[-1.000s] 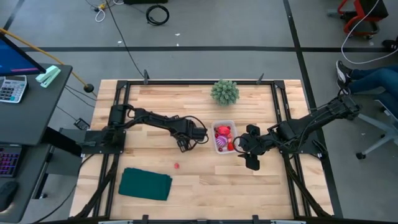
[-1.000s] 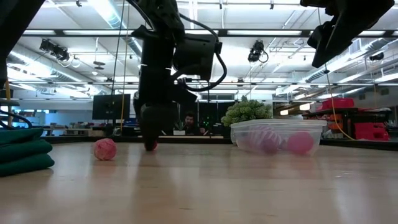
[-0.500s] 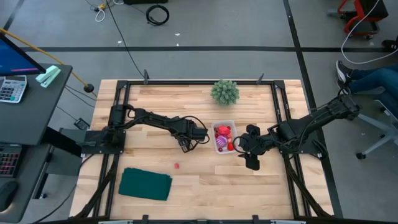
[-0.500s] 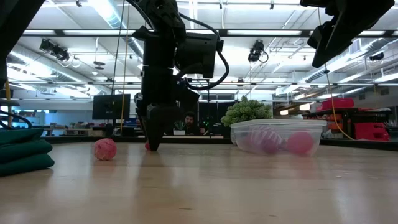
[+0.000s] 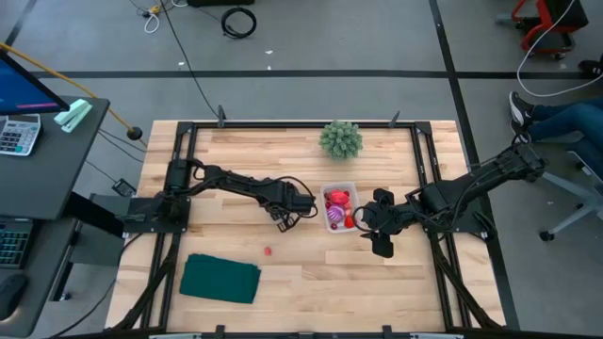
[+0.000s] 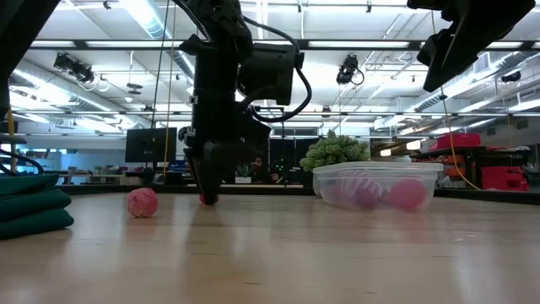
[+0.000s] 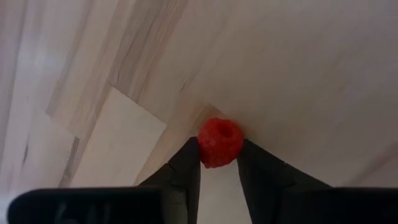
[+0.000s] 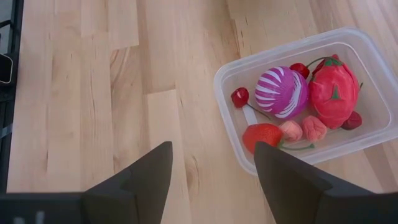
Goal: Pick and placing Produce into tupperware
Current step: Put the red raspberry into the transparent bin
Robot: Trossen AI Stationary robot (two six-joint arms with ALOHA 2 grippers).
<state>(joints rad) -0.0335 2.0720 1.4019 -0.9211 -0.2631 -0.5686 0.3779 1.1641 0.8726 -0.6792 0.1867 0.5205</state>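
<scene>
Overhead looks straight down; low looks level across; both share the tupperware (image 5: 338, 206).

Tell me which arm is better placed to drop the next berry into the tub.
Left. The left gripper already has its fingers against a red berry on the table, while the right gripper hangs open and empty beside the tub.

Your left gripper (image 7: 219, 163) sits low over the wooden tabletop (image 7: 298, 74), pale planks with the grain running diagonally. A red raspberry (image 7: 219, 142), bumpy with a small dimple at its top, sits right between the two dark fingers (image 7: 186, 167). You've got each fingertip pressed against a side of the berry, and the berry rests on the wood. Dark camera housing fills the near edge.
</scene>
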